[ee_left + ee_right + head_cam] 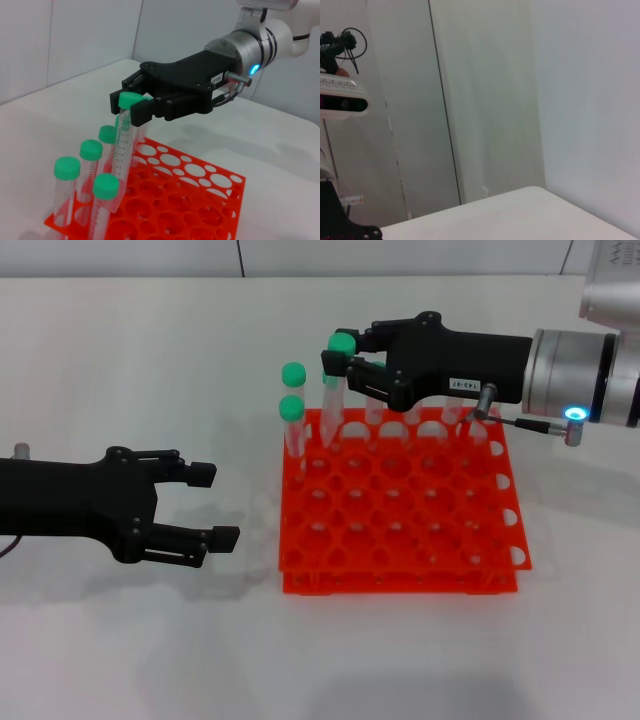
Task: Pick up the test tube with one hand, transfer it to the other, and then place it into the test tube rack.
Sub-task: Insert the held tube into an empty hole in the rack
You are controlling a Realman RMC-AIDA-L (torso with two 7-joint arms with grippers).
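One test tube [122,145] clamped in right pincer [134,102], above rack [400,502] rear-left corner

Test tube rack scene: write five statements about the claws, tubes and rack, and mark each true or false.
1. The right claw grips a test tube just under its green cap. True.
2. The left claw holds a tube. False: it is open and empty, left of the test tube rack.
3. The held tube is over the rack's far left part. True.
4. The rack is blue. False: it is orange-red.
5. Every rack hole is filled. False: most holes are empty.
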